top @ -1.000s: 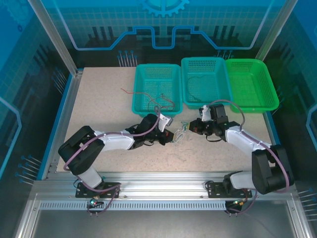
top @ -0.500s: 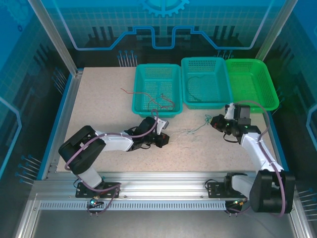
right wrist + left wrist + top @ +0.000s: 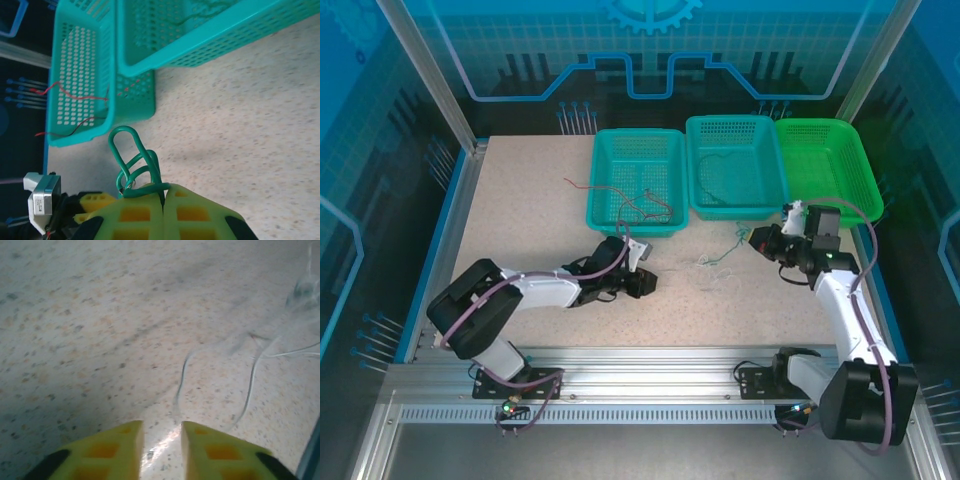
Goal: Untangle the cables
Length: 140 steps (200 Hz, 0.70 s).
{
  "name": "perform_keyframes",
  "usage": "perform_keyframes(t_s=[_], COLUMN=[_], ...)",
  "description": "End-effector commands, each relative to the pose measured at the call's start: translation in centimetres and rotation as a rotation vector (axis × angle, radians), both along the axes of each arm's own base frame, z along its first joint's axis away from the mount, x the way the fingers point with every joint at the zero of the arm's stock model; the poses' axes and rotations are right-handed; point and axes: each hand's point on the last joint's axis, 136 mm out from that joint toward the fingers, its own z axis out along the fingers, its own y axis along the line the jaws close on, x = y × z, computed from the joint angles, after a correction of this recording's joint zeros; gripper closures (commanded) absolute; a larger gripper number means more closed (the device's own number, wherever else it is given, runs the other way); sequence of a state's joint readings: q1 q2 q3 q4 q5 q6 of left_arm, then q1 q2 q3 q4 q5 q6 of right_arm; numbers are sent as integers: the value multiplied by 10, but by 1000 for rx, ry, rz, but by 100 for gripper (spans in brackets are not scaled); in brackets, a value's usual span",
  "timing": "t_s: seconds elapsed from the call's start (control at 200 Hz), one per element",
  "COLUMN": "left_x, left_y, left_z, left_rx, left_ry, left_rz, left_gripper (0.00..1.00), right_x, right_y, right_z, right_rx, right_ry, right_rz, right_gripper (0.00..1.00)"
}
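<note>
My right gripper [image 3: 163,192] is shut on a green cable [image 3: 135,160], whose loops stick out just past its fingertips. From above, that gripper [image 3: 760,240] hovers in front of the middle basket, and the green cable [image 3: 735,245] trails left from it to a small clump of pale cables [image 3: 708,262] on the table. My left gripper [image 3: 645,283] is low on the table left of the clump. It is open [image 3: 161,432] with nothing between its yellow fingers, and a pale cable [image 3: 182,380] lies just ahead. A red cable [image 3: 640,200] lies in the left teal basket [image 3: 635,228].
Three baskets line the table's back: left teal, middle teal [image 3: 735,212] holding a dark cable [image 3: 720,180], and a green basket [image 3: 850,160] on the right. The red cable's end [image 3: 575,183] hangs out over the table on the left. Metal frame posts border the table.
My right gripper pulled right and back with the green cable, dragging the clump rightward. My left gripper opened and let go of the wires, staying low on the table.
</note>
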<state>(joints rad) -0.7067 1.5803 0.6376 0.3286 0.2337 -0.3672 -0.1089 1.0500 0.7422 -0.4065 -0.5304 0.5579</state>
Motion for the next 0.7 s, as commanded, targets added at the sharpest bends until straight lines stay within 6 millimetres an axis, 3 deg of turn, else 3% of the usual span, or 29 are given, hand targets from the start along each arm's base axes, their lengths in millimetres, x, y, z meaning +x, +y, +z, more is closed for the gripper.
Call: perform_keyframes(t_s=[0.0,0.14,0.29,0.505,0.695], left_x=[-4,-6,-20,-25,-22], left_y=[-21,-32,-47,-64,-86], left_z=[51,88,100,95,89], left_rx=[-179,-259,-292,-348,-360], left_ry=[-125,-243,-313,-317,-312], left_rz=[-105,-177,-336,-432,-469], left_gripper=[51,31,17,15,21], right_x=[-2,-4,-5,-9,-9], right_y=[30,43,52,62,68], right_z=[20,21,30,50,62], right_rx=[56,56,79,101,141], right_ry=[-34,-30,-43,-69,-82], right_rz=[100,132,170,226,239], right_gripper=[100,100,100,100,100])
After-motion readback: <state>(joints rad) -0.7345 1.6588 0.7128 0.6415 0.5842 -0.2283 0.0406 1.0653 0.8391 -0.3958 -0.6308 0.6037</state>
